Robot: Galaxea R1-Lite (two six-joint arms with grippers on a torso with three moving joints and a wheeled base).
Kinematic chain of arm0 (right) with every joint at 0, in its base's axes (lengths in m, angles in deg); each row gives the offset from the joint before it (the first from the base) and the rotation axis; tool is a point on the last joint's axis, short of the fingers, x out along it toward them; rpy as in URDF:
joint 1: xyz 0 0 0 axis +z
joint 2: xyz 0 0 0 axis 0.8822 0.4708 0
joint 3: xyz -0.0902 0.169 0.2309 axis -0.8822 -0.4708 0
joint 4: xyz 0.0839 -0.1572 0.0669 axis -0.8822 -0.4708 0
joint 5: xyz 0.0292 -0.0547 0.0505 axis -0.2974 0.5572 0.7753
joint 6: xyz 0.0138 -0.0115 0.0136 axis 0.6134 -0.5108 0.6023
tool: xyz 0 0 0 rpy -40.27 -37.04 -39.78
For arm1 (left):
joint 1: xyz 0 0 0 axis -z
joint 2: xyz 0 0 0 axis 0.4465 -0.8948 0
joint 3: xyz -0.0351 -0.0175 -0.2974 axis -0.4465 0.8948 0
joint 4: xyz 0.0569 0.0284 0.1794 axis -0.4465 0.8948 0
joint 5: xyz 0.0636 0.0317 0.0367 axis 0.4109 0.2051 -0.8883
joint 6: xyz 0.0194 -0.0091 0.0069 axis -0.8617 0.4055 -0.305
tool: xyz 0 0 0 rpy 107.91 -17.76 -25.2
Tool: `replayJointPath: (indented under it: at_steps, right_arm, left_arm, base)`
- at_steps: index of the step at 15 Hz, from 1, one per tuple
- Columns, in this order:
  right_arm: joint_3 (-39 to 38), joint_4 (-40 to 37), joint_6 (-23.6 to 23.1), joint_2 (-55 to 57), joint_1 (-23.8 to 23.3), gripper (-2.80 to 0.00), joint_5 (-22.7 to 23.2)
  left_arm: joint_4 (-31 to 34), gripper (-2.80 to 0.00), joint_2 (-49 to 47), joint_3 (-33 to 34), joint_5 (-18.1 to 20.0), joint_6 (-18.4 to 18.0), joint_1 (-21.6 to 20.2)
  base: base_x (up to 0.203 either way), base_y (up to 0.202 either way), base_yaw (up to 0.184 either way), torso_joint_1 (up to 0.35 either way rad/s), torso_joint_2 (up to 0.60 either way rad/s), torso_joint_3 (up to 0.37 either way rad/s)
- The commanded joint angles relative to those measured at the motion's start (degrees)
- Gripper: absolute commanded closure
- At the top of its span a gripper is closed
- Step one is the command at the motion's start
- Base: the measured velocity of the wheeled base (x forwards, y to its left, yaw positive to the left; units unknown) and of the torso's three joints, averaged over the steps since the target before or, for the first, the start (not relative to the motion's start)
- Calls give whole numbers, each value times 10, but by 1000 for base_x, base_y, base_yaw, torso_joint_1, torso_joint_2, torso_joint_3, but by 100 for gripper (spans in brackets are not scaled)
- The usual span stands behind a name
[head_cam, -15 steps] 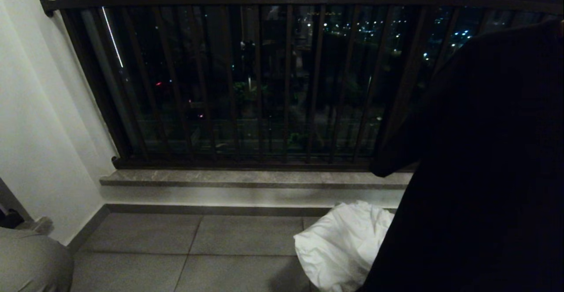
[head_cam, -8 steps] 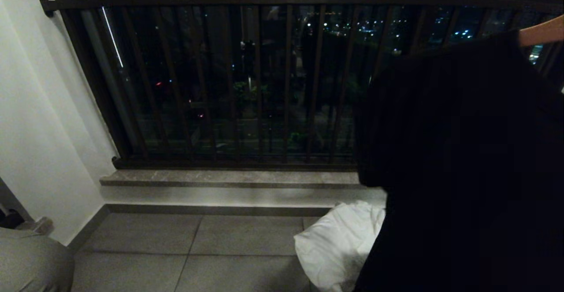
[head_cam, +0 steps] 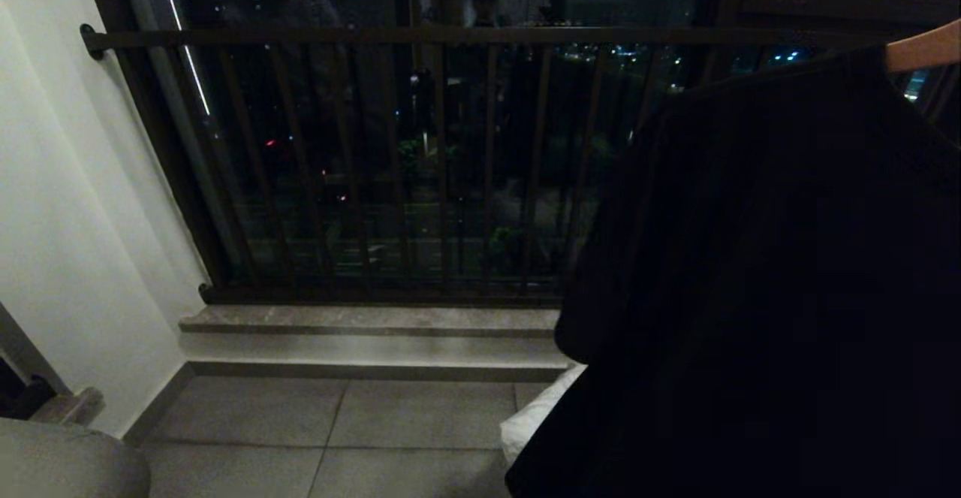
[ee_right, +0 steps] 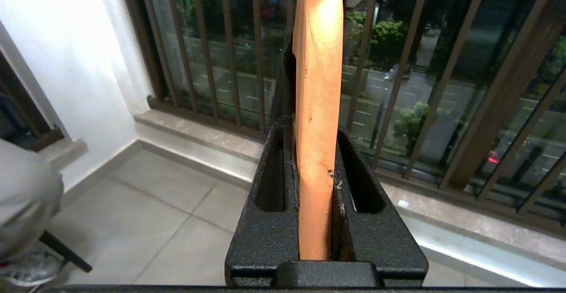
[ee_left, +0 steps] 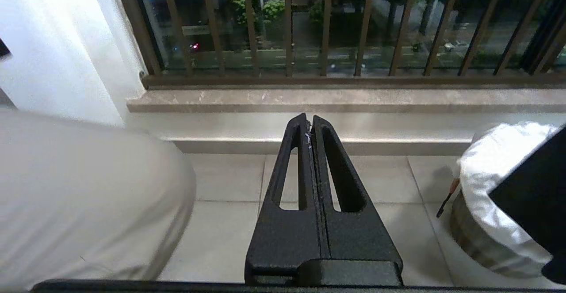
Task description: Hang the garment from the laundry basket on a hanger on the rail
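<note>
Currently the right gripper (ee_right: pixel 316 151) is clamped on a wooden hanger (ee_right: pixel 317 85) carrying the dark garment (head_cam: pixel 773 280), right of the laundry basket (ee_left: pixel 495 222), the left gripper (ee_left: pixel 311 127) is closed and empty; carry step in hand, next likely lifting toward the rail, not in view.

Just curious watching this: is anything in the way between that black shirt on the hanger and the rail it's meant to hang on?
That cannot be judged: the pale grey rail shows in no view. The right gripper is shut on the wooden hanger, and the black garment hangs beside the balcony railing.
</note>
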Motion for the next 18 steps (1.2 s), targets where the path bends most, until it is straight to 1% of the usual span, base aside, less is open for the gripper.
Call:
replayJointPath:
  at_steps: [1,9,18]
  right_arm:
    - [2,2,0,4,0,0,0]
    - [0,6,0,5,0,0,0]
    - [-1,6,0,5,-5,0,0]
  left_arm:
    - [0,0,0,4,0,0,0]
    - [0,0,0,4,0,0,0]
    - [0,0,0,4,0,-1,0]
  base:
    - [0,0,0,149,-471,-334]
    - [0,0,0,178,-500,-326]
    - [0,0,0,238,-567,-334]
